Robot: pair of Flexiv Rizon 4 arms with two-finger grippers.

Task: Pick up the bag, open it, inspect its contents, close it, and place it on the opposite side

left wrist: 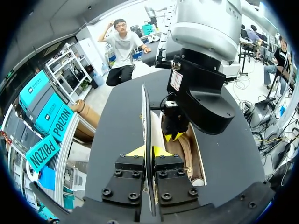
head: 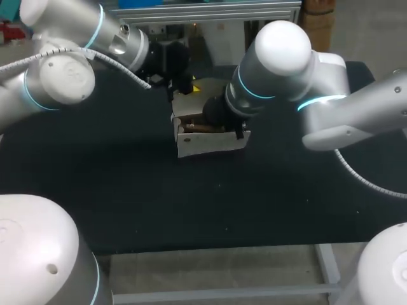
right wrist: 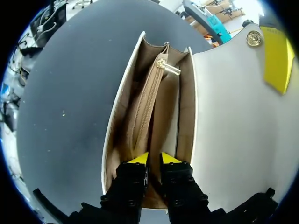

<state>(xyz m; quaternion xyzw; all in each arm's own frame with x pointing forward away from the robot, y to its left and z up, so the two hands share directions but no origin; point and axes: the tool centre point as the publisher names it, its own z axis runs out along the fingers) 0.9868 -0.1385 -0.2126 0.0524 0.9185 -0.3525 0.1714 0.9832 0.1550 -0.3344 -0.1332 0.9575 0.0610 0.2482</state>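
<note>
1 white bag (head: 210,145) is stood open near the middle of the black table (head: 127,190). Its 1 flap (left wrist: 144,105) is held upright, pinched edge-on by the left gripper (left wrist: 147,151), both tips clamped on it. The right gripper (right wrist: 154,158) is lowered into the bag mouth over 1 zipped pocket (right wrist: 145,107); its grip can't be told. 1 gold stud (right wrist: 253,38) is seen on the flap.

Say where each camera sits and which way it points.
Head view: above and behind, looking down on the table; left arm and right arm meet at the bag.
Left wrist view: on the left wrist, facing along the left end effector, clamped on the bag's flap.
Right wrist view: on the right wrist, right end effector pointing into the open bag.
All share the bag.
</note>
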